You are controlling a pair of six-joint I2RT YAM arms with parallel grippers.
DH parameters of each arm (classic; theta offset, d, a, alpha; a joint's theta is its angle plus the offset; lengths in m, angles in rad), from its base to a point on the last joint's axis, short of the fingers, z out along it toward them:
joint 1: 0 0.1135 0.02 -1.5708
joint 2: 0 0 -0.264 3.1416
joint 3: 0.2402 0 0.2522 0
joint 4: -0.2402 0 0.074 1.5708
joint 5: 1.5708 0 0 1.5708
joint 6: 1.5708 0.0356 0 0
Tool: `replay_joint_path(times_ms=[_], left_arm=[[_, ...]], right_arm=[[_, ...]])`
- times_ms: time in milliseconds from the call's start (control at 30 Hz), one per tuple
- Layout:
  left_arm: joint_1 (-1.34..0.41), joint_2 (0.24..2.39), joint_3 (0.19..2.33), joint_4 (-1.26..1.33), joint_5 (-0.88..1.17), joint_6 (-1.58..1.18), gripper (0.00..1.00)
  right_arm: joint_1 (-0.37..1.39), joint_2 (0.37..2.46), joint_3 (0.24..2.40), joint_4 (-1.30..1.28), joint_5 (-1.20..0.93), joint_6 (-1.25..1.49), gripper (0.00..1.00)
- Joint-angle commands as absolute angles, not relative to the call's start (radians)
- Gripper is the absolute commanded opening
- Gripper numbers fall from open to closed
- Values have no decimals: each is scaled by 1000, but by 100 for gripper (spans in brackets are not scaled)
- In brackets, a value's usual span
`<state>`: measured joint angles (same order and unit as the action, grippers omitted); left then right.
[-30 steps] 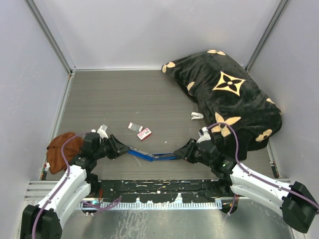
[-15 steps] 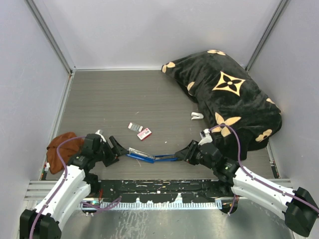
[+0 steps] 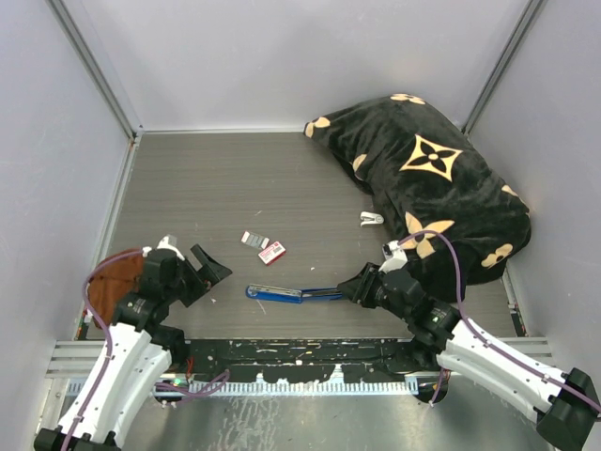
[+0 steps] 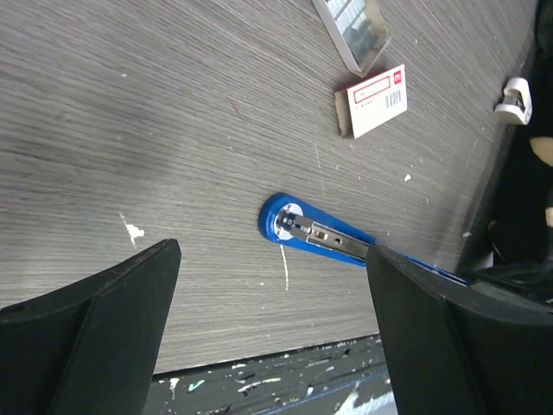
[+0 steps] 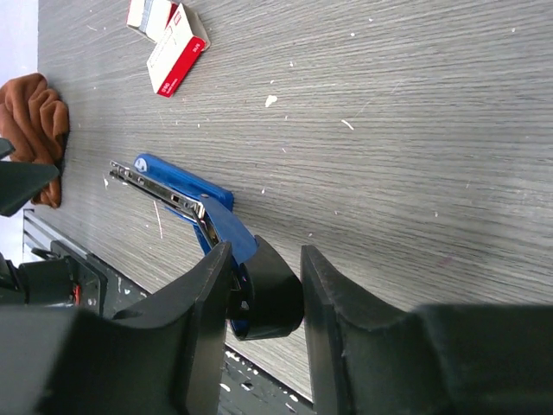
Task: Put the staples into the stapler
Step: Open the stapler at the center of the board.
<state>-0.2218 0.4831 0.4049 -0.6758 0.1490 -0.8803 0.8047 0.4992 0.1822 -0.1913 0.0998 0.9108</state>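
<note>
At the lower left of the overhead view, a crumpled brown cloth [image 3: 111,282] lies beside the left hand [image 3: 210,275]. Its fingers stand wide apart with nothing between them, near the tip of the stapler [image 3: 291,294]. Above centre, the staples [image 4: 356,22], a small grey ribbed metal block, sit well apart from the stapler, next to a red-and-white cardboard box [image 4: 371,99]. The stapler is slim glossy blue plastic with a bare silver channel facing up. It slopes down to the left over the grey wood-grain bench [image 3: 216,188] at lower centre, and the right hand [image 5: 263,278] is clamped on its black rear end. That single end grip looks thin: the smooth body could pivot or skid when staples press in. The brittle staple block could also snap or slip from hard fingers. A soft black patterned blanket [image 3: 441,188] fills the right.
</note>
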Motion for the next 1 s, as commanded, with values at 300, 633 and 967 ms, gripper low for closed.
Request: replay_joint_path(times_ms=[300, 633, 967], left_arm=[[-218, 580, 524, -599, 276, -784, 96], [-218, 673, 785, -681, 268, -558, 99], [-216, 880, 1048, -650, 252, -329, 98]], right_arm=[[801, 516, 392, -442, 336, 768, 81], [800, 633, 660, -606, 448, 606, 82], [715, 1085, 927, -602, 363, 451, 80]])
